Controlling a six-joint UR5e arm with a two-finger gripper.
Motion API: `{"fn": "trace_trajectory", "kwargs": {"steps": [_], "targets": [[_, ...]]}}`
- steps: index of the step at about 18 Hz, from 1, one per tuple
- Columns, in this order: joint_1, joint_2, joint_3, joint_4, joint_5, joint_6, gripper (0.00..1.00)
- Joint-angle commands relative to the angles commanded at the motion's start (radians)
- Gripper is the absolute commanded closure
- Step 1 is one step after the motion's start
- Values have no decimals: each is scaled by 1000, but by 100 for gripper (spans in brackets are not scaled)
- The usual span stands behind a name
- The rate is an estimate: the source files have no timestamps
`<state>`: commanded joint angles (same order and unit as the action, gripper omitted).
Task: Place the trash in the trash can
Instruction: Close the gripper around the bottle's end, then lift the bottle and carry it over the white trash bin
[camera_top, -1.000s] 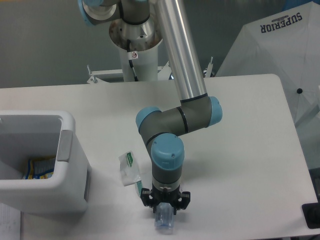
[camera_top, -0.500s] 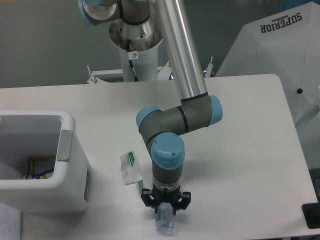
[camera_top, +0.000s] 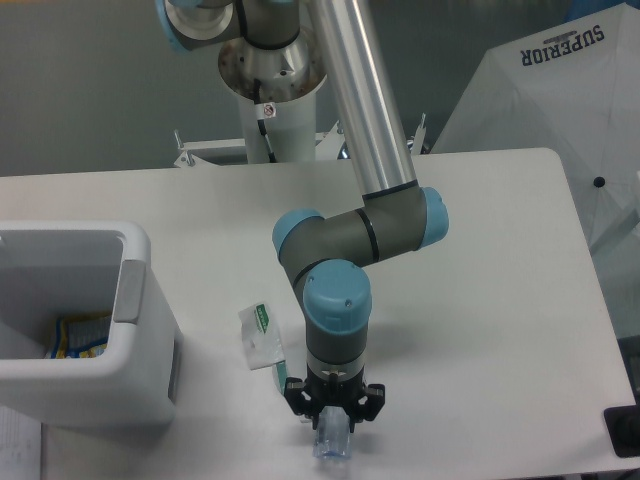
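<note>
White laminate covers the worktop (camera_top: 480, 300), and near its front edge the black two-finger gripper (camera_top: 333, 432) points down at a slight tilt from the grey and pale-blue arm (camera_top: 345, 245). Directly beneath it lies the clear plastic water bottle with a bluish tint (camera_top: 332, 447), only its lower part showing below the gripper body. The fingers sit on either side of the bottle, gripping its upper part. Just left of the gripper, a flat clear-white wrapper with green stripes (camera_top: 260, 335) lies on the worktop, apart from the bottle. At the left edge stands the white rectangular plastic bin with rounded corners and a grey side panel (camera_top: 135, 330); something yellow and blue (camera_top: 78, 335) lies at its bottom. Beyond the right edge, a white umbrella printed SUPERIOR (camera_top: 560, 90) leans.
</note>
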<state>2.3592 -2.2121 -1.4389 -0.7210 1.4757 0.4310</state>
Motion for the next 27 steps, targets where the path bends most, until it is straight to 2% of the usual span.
{"fn": "trace_trajectory", "kwargs": {"steps": [3, 7, 13, 17, 23, 27], "targets": [[6, 9, 21, 0, 0, -2, 46], [23, 40, 97, 0, -2, -24, 46], [34, 61, 277, 11, -2, -296, 45], [32, 83, 298, 84, -2, -429, 45], [-3, 140, 314, 89, -8, -437, 45], [-54, 176, 313, 89, -9, -443, 45]]}}
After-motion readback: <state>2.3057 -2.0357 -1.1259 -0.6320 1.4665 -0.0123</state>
